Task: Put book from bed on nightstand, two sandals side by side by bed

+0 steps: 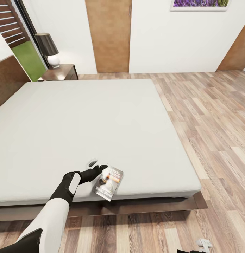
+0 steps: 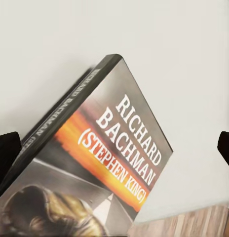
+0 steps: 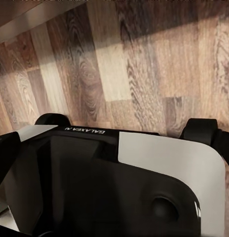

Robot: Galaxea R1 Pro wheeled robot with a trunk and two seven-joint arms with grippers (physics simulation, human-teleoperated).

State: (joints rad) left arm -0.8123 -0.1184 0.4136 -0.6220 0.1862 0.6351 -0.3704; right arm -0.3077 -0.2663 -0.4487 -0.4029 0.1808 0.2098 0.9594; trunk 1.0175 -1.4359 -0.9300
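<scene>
Near the foot corner of the large low bed, with its pale grey-white mattress on a dark brown wooden frame, the robot's black left gripper reaches over the mattress edge toward the thin dark paperback book with white "RICHARD BACHMAN" lettering and an orange strip. From the head camera, the book lies flat on the mattress close to the near edge, just beside the gripper's fingertips; contact cannot be told. The left wrist camera shows the book between the two dark fingers, which stand wide apart at either side. At the far corner of the bed a small dark reddish-brown wooden nightstand carries a white-based lamp with a dark shade. The right wrist camera looks over the robot's own black-and-white body onto light brown wood-plank floor; whether the right gripper is open or closed cannot be told.
</scene>
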